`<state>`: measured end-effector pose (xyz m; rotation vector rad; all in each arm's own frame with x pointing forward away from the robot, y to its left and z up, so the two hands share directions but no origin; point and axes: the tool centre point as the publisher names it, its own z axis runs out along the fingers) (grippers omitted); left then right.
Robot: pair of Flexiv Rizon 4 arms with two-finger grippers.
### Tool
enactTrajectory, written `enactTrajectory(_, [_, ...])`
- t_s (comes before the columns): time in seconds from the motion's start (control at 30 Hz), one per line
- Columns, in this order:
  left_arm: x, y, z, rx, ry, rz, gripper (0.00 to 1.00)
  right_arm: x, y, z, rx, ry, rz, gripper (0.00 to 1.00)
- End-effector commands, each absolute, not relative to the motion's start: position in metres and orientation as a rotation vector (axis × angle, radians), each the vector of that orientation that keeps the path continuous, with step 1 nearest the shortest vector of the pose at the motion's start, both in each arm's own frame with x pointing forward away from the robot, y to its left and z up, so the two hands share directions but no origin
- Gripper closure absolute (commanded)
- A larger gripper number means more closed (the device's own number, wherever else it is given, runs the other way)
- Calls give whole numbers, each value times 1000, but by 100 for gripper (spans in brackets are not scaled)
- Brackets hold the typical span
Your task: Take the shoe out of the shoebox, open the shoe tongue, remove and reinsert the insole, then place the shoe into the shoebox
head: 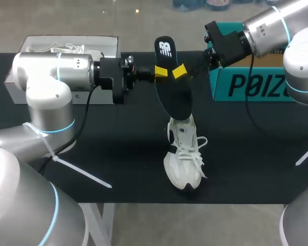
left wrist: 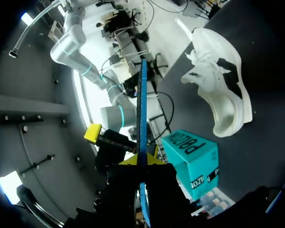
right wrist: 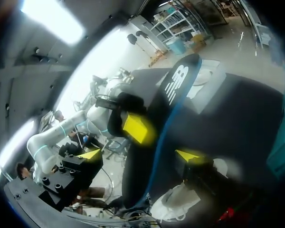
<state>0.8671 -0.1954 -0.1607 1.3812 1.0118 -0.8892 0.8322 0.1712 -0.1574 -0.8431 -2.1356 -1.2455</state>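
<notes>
Leftmost, the open white shoebox sits at the tabletop's far edge, with something pale inside that I cannot make out. Ahead of it the left hand is clenched on the black insole, pinching it across its thickness near the upper end and holding it upright in the air. The insole's lower end hangs over the collar of the white shoe, which rests on the tabletop below, toe toward the near edge.

The insole looks thin, light and floppy, so it would likely bend if pushed from one end. A grip low on its flat faces, close to the shoe's mouth, seems the better hold for feeding it in. The shoe is soft and light and may slide or tip unless steadied at the heel.

The right hand stands released, its fingers spread to either side of the insole just beside the left hand, which crowds that spot. Further right, the teal box stands near the right arm.
</notes>
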Motion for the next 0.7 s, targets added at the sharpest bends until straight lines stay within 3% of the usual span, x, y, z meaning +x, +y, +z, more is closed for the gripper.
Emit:
enactTrajectory(0.03, [867,-196,-161,1380,1011,-886,100,831,167,-158,-850,-2135,-1248,15])
enactTrajectory(0.07, [867,-196,-161,1380,1011,-886,100,830,166,-158,-851,-2135,-1248,19])
enactTrajectory(0.1, [867,-196,-161,1380,1011,-886,100,829,166,-158,-852,-2135,-1247,33])
enactTrajectory(0.13, [867,-196,-161,1380,1011,-886,100,828,166,-159,-851,-2134,-1246,60])
enactTrajectory(0.2, [867,-196,-161,1380,1011,-886,100,826,167,-160,-849,-2134,-1243,72])
enactTrajectory(0.53, [867,-196,-161,1380,1011,-886,100,823,173,-163,-847,-2131,-1231,67])
enactTrajectory(0.67, [867,-196,-161,1380,1011,-886,100,824,175,-162,-841,-2134,-1228,83])
enactTrajectory(0.7, [867,-196,-161,1380,1011,-886,100,824,175,-162,-841,-2135,-1227,83])
